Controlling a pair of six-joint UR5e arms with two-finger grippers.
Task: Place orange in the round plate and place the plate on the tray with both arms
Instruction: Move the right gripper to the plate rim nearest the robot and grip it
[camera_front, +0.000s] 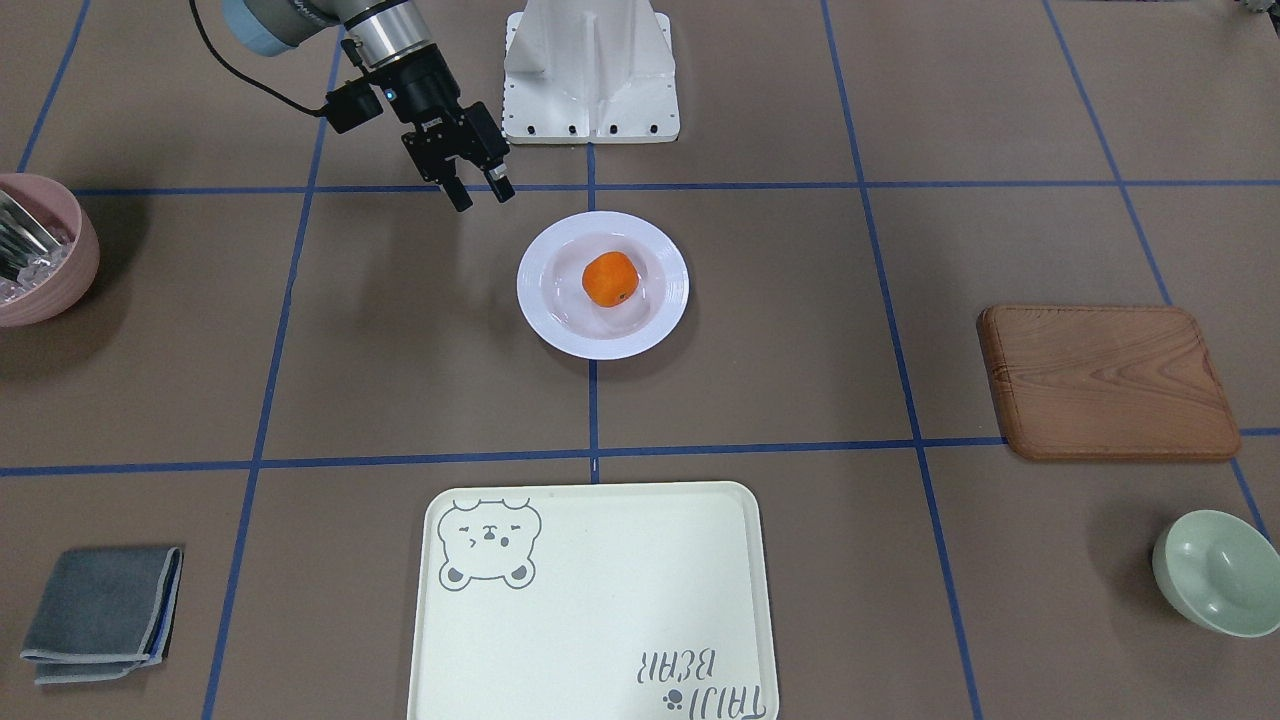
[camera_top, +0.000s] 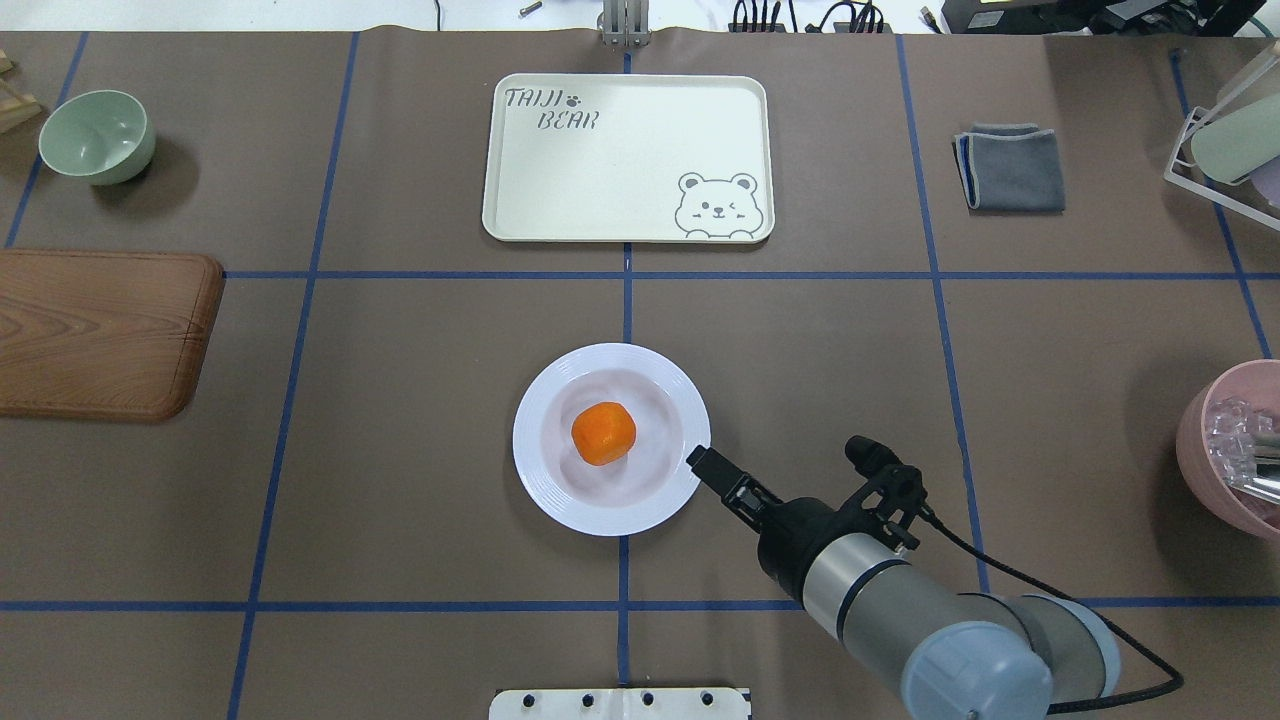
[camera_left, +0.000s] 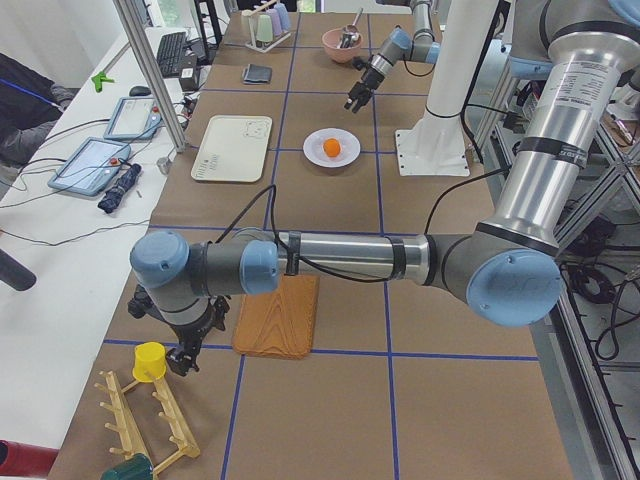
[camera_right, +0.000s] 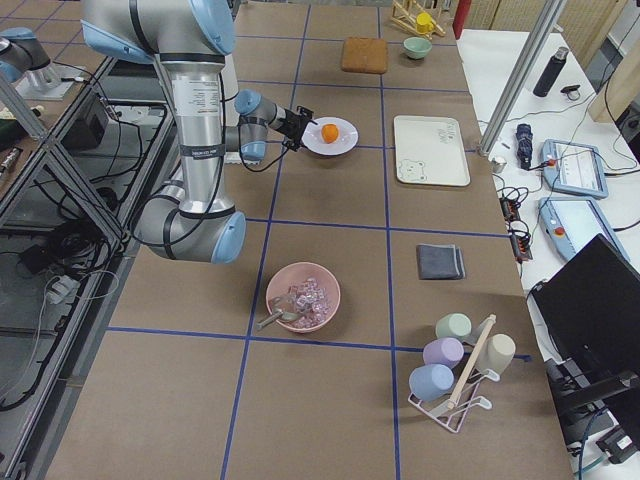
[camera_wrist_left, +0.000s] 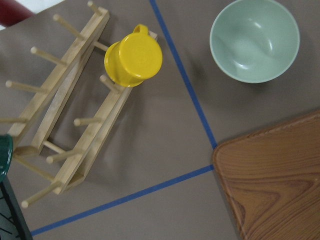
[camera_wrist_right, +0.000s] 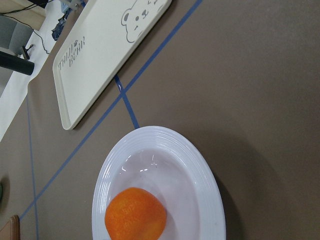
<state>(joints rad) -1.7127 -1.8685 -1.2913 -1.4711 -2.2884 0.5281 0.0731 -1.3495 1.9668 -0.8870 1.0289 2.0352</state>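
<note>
One big brown table (camera_front: 400, 330) with blue lines holds all that we see. Two arms come next. The left arm (camera_left: 350, 258) stretches out high to the far end of the table. The right arm (camera_top: 900, 600) reaches in toward the middle.

The tray (camera_front: 600, 600) lies flat, well apart from the plate, across a blue line from it. A wooden board (camera_front: 1105, 380) lies off to one side. A wooden rack (camera_wrist_left: 70, 130) stands near the board's end.

The plate (camera_front: 540, 300) sits on the table in the middle, right on a blue line. A pink bowl (camera_front: 50, 270) with shiny things in it, a folded grey cloth (camera_front: 100, 612) and a green bowl (camera_front: 1215, 572) sit near the table's edges.

The right gripper (camera_front: 480, 192) hangs in the air near the plate's rim. We see its two fingers spread apart and empty. The left gripper (camera_left: 183, 355) points down by the rack. It shows only in a side view, but its fingers are apart.

A yellow cup (camera_wrist_left: 133, 56) sits on the rack. Smallest is the orange (camera_front: 610, 279). It rests in the dip of the plate, and no gripper touches it.
</note>
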